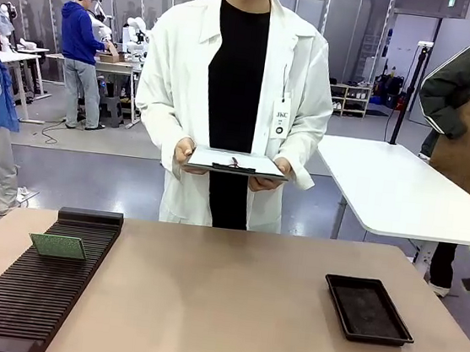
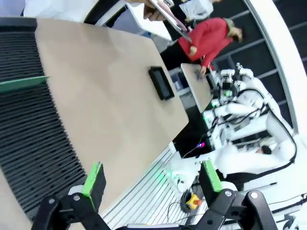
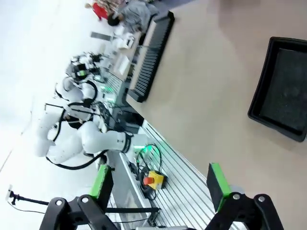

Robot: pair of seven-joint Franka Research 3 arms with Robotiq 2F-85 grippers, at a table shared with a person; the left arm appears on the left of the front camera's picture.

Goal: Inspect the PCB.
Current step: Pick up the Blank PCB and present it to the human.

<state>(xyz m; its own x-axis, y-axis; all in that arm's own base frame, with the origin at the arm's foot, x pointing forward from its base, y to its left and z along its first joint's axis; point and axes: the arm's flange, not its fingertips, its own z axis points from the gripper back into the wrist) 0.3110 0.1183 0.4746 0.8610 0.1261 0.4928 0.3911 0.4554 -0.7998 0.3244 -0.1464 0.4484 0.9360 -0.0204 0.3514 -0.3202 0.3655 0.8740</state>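
The green PCB (image 1: 58,246) stands slotted on edge in the black ribbed rack (image 1: 21,304) at the table's left; in the left wrist view the PCB (image 2: 21,84) shows as a thin green strip on the rack (image 2: 33,143). My left gripper (image 2: 151,179) is open, held above the table's near edge beside the rack, with nothing between its fingers. My right gripper (image 3: 160,184) is open too, above the near edge, left of the black tray (image 3: 283,96) in its view.
A black rectangular tray (image 1: 367,309) lies at the right of the table. A person in a white coat stands at the far side, both hands holding a clipboard (image 1: 235,162) with white paper. The tan tabletop (image 1: 221,302) is bare between rack and tray.
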